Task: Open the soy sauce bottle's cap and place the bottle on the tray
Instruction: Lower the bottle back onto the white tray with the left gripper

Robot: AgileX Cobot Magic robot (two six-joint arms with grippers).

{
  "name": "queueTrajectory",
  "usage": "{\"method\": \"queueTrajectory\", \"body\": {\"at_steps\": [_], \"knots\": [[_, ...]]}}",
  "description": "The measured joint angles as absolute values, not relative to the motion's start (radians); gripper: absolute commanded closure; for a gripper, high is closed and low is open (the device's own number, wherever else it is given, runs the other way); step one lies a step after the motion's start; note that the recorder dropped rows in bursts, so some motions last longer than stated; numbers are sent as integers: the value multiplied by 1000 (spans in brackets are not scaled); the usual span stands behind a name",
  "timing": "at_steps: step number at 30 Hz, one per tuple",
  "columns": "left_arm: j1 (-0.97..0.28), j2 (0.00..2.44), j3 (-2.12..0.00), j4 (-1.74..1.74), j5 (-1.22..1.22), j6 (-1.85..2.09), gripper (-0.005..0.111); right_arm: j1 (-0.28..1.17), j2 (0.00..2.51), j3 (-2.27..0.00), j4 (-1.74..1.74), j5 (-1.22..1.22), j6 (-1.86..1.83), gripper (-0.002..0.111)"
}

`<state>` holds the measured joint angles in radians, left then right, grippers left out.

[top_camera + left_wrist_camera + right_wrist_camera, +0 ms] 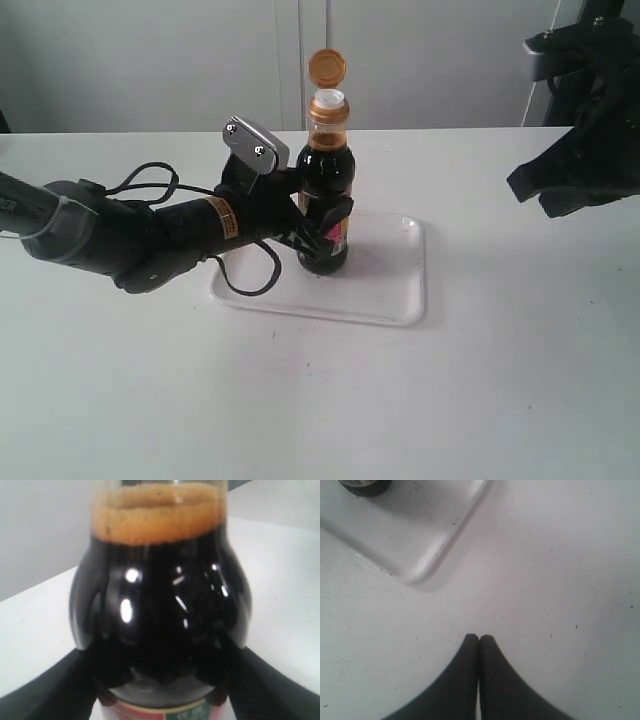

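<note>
Exterior view: left gripper point(322, 228) clamps the soy sauce bottle point(327, 175), seemingly standing on the tray point(392, 282).

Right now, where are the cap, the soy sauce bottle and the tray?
the cap point(327, 67), exterior view, on the raised orange lid
the soy sauce bottle point(328, 175), exterior view, on its dark body
the tray point(390, 280), exterior view, on its bare floor

A clear, glossy soy sauce bottle point(330, 175) is pictured, bright highlights caught on its smooth surface. Its orange cap point(327, 67) is seen as smooth, slightly shiny plastic. The white tray point(398, 290) is shown as smooth plastic with a soft sheen, the tabletop point(450, 400) as matt white, faintly speckled. The jaws of the right gripper point(479, 639) are finished in matt black.
</note>
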<state>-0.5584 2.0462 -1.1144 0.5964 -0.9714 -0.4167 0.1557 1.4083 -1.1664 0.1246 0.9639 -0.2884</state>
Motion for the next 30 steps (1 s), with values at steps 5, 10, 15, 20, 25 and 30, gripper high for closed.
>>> {"method": "queueTrajectory", "body": {"at_steps": [5,10,15,20,25,30], "knots": [[-558,2045,-1114,600,-968,-434,107,156,1408,-1166,125,964,-288,108],[-558,2045,-1114,600,-968,-439,104,156,1408,-1166,125,964,-288,108],[-558,2045,-1114,600,-968,-439,71,156,1408,-1166,125,964,-288,108],[-558,2045,-1114,600,-968,-439,36,156,1408,-1166,125,964,-288,108],[-558,2036,-1118,595,-1020,-447,26,156,1408,-1166,127,964,-288,108],[-558,2026,-1122,593,-1105,-447,26,156,1408,-1166,128,964,-288,108]]}}
